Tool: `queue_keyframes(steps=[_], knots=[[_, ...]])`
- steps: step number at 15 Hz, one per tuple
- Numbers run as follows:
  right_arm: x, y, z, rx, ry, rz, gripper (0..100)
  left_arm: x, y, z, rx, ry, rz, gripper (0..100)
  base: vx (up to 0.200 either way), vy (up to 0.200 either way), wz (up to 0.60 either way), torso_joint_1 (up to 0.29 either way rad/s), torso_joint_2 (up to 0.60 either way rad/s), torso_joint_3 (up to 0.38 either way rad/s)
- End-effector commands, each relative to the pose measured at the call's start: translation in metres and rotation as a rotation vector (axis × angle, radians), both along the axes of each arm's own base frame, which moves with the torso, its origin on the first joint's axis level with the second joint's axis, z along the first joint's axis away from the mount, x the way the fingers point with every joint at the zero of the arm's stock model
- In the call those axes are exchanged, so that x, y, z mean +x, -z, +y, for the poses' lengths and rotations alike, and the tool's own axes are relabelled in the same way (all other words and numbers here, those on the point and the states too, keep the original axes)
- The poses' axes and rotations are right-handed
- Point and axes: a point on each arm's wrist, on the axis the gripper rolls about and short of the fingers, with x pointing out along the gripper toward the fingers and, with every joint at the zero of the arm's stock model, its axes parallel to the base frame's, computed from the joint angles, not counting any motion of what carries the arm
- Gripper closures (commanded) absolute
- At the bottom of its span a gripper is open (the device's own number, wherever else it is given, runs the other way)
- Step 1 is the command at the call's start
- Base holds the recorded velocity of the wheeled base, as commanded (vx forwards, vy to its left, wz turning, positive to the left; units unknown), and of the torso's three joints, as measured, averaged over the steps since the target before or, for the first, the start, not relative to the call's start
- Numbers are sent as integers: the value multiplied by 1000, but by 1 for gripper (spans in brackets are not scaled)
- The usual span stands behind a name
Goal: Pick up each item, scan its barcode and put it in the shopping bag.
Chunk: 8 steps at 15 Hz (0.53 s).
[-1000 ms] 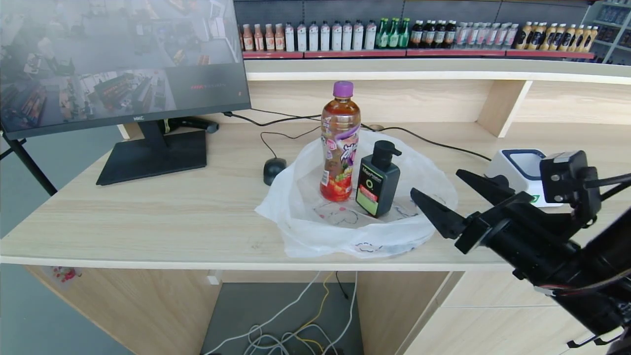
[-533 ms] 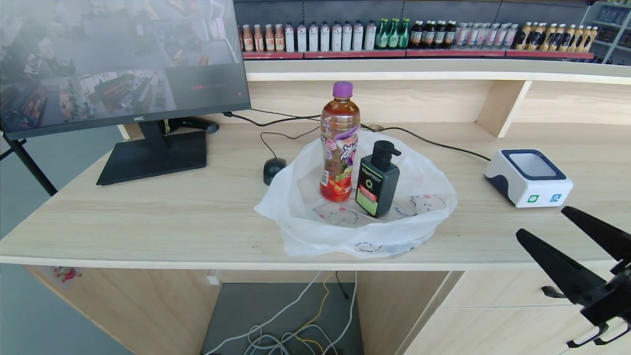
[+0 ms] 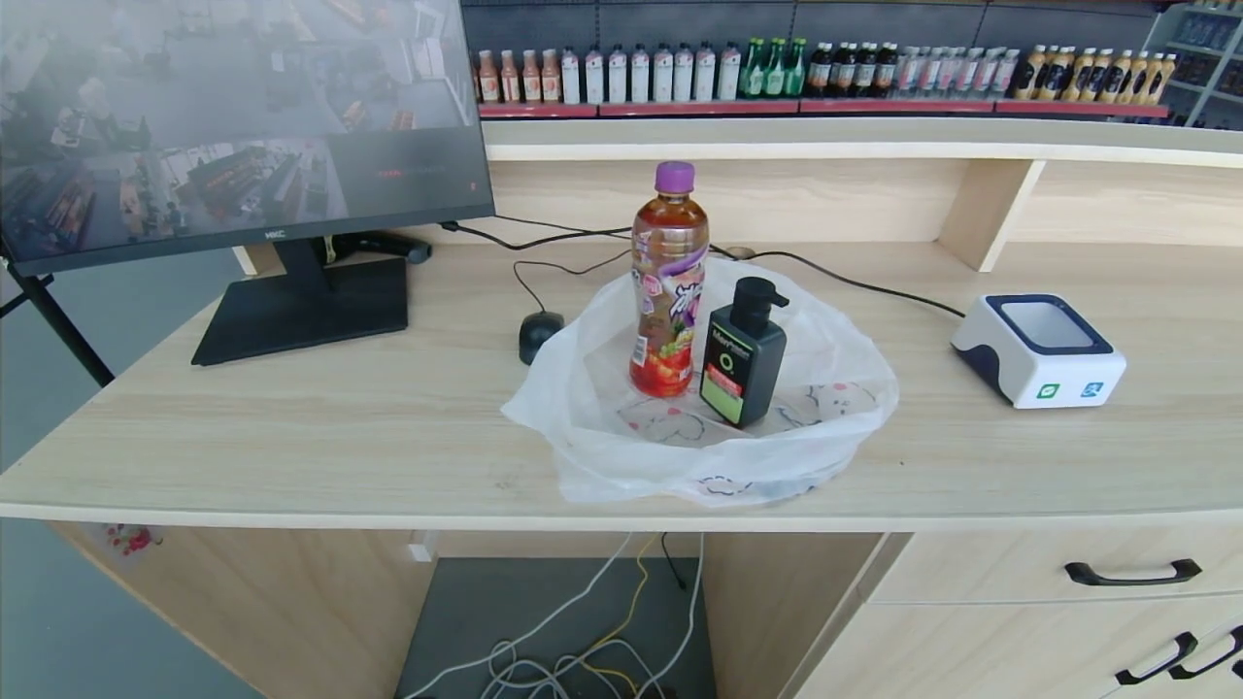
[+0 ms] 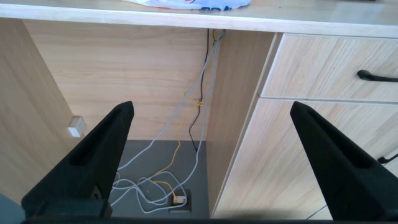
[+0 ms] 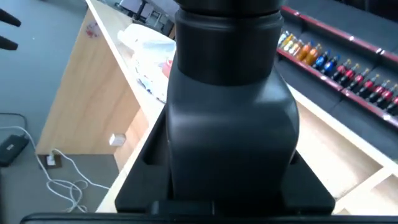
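Right tool (image 5: pixel 227 143) has drawn back from the bag (image 3: pixel 835 427); I cannot tell its state. Left tool (image 4: pixel 211 124) gapes open. Bottle (image 3: pixel 668 282) and pump (image 3: pixel 743 364) stand in the bag, so packing looks done.

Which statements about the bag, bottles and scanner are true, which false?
1. The purple-capped plastic tea bottle stands upright in the white plastic shopping bag. True.
2. The dark grey pump bottle lies flat beside the bag. False: it stands upright inside it.
3. The white-and-blue box-shaped scanner sits on the light wooden counter, apart from the bag. True.
4. The left gripper has its fingers shut on the black computer mouse. False: they are open and empty, in front of the counter.
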Motion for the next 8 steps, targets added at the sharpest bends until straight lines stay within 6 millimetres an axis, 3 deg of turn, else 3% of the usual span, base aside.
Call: queue_keyframes(steps=[1, 5, 8], knots=[[14, 3, -5, 28, 31, 76, 100, 0, 0, 0, 0, 1, 0, 0, 0, 0, 0, 0, 0, 0], [27, -19, -4, 297, 135, 288, 100, 0, 0, 0, 0, 1, 0, 0, 0, 0, 0, 0, 0, 0], [36, -23, -9, 364, 151, 339, 100, 0, 0, 0, 0, 1, 0, 0, 0, 0, 0, 0, 0, 0]])
